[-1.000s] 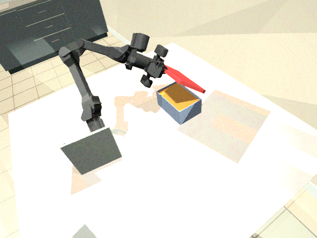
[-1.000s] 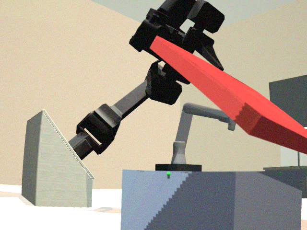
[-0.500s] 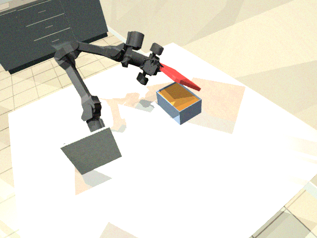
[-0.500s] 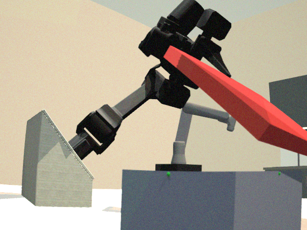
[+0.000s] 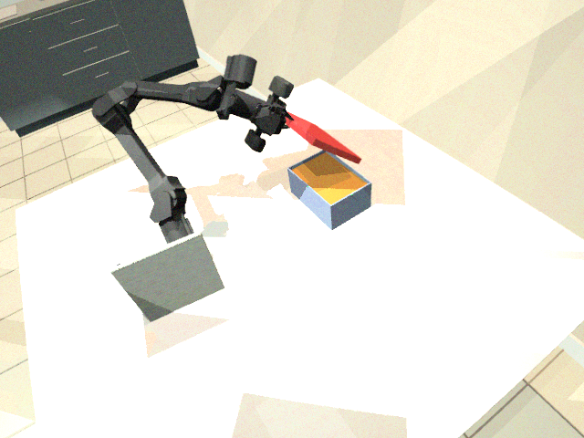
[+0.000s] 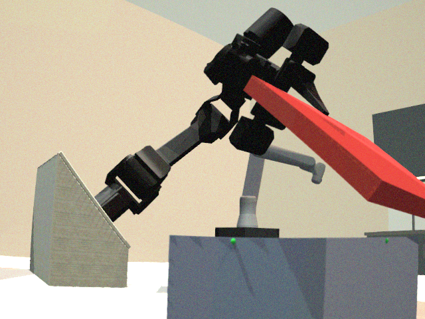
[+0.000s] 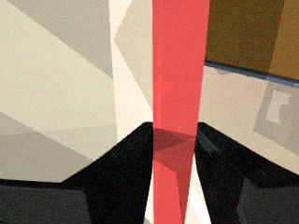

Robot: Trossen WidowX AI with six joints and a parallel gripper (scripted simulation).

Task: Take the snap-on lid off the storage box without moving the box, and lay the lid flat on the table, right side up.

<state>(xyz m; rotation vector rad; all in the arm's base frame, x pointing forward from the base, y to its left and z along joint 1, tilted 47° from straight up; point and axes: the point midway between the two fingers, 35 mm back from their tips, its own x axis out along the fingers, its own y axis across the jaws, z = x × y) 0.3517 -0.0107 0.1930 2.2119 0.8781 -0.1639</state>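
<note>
My gripper [image 5: 286, 119] [image 6: 271, 92] [image 7: 175, 133] is shut on one edge of the flat red lid [image 5: 325, 137] [image 6: 342, 151] [image 7: 179, 56]. The lid hangs in the air, tilted down away from the fingers, with its low far end just above the box's back corner. The blue-grey storage box [image 5: 329, 195] [image 6: 291, 274] stands open on the white table [image 5: 377, 306], showing its orange inside [image 5: 329, 176] [image 7: 249, 19]. In the wrist view the lid shows edge-on between the two black fingers, with the box to the right of it.
A grey wedge-shaped block [image 5: 170, 277] [image 6: 75, 233] stands at the arm's base, left of the box. A dark cabinet [image 5: 85, 46] stands on the floor beyond the table's far left. A grey second arm [image 6: 254, 185] stands in the background.
</note>
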